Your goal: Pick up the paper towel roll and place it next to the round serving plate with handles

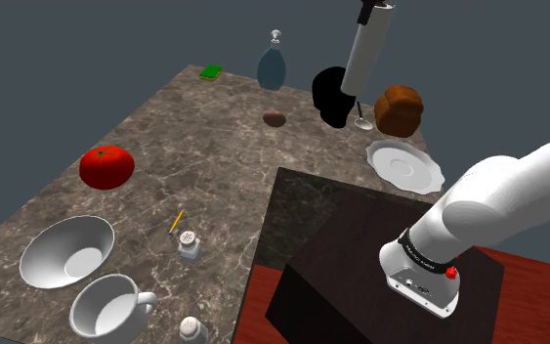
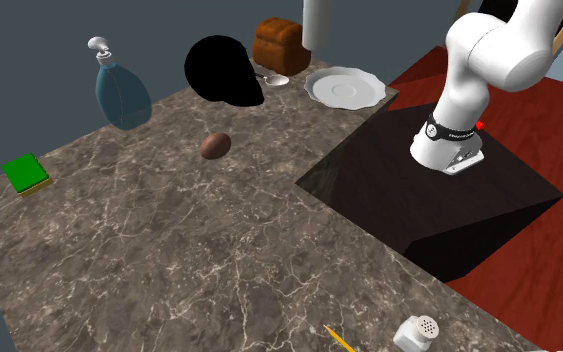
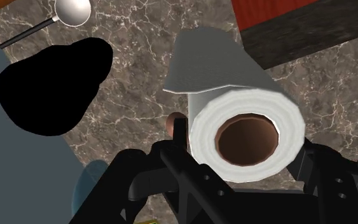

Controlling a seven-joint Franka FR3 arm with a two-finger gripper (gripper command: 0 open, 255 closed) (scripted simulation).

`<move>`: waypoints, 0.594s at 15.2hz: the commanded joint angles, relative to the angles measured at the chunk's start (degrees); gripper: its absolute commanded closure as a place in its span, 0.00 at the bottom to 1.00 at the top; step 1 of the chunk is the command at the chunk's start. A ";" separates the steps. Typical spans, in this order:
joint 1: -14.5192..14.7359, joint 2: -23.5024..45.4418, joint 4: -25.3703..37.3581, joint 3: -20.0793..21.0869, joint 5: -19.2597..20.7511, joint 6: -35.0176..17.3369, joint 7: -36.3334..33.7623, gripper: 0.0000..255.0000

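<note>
White and thick around its brown core, the paper towel roll [image 3: 234, 95] is clamped in my pincer [image 3: 244, 143], with one black finger pressed to each side. Its open end faces my camera and its grey-shaded flank runs away from me. It looks soft and plump, so I judge the grip sinks a little into the layers, and nothing suggests a slip. I hold it high off the marbled worktop [image 3: 139, 38], clear of everything. Beyond it on the stone lie a spoon [image 3: 72, 9] and a flat, pure-black shape [image 3: 50, 86] that I cannot identify. In the shoulder view the roll hangs slanted over that spoon, between the black shape and a brown loaf [image 1: 400, 109]. Back toward my stand, sits a white plate [image 1: 404, 164] with a wavy rim. I cannot make out handles, yet I take it for the serving plate. So the lift looks done and the carry is in hand. Next I must swing toward the plate, lower onto bare worktop just beside it and not on it, then let go.
</note>
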State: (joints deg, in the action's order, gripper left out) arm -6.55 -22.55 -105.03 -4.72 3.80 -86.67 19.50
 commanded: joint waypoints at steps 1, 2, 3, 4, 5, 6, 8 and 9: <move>-0.91 -1.61 -0.89 -1.99 0.71 0.56 2.92 1.00; -1.32 -2.17 -1.29 -2.96 1.08 0.62 4.25 1.00; -1.73 -2.67 -1.63 -3.94 1.46 0.69 5.59 1.00; -2.10 -3.07 -1.88 -4.82 1.80 0.75 6.79 1.00; -2.11 -3.39 -2.96 -4.84 1.85 -0.01 6.72 1.00; -2.13 -3.70 -4.03 -4.85 1.90 -0.77 6.67 1.00; -2.18 -4.29 -6.12 -4.88 2.00 -2.28 6.56 1.00; -2.20 -4.57 -7.15 -4.90 2.04 -3.03 6.51 1.00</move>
State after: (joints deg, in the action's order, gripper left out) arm -8.76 -27.03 -111.42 -9.61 5.83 -89.01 26.07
